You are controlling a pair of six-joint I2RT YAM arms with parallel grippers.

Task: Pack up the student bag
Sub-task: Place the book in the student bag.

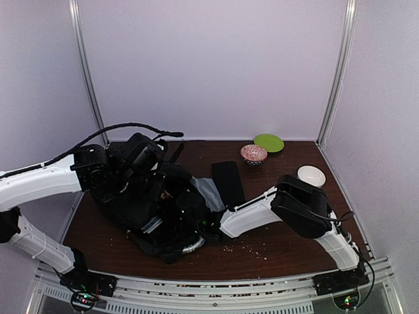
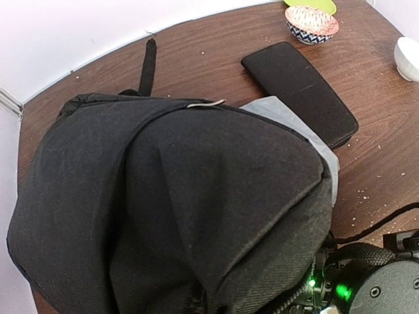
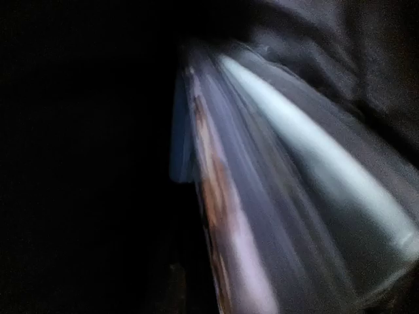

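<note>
Left tool [image 1: 141, 156] is closed, seemingly pinching fabric at the student bag's [image 1: 154, 212] 11 o'clock end to prop its mouth. Right tool [image 1: 208, 229] reaches inside from 3 o'clock, its jaw state hidden; the bag lies toward the table's [image 1: 288, 252] 9 o'clock side.

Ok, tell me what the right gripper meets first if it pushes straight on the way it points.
It points into the student bag. The right gripper would probably first meet the pale flat things stacked inside, right ahead in the wrist view; blur hides what they are and how near.
</note>
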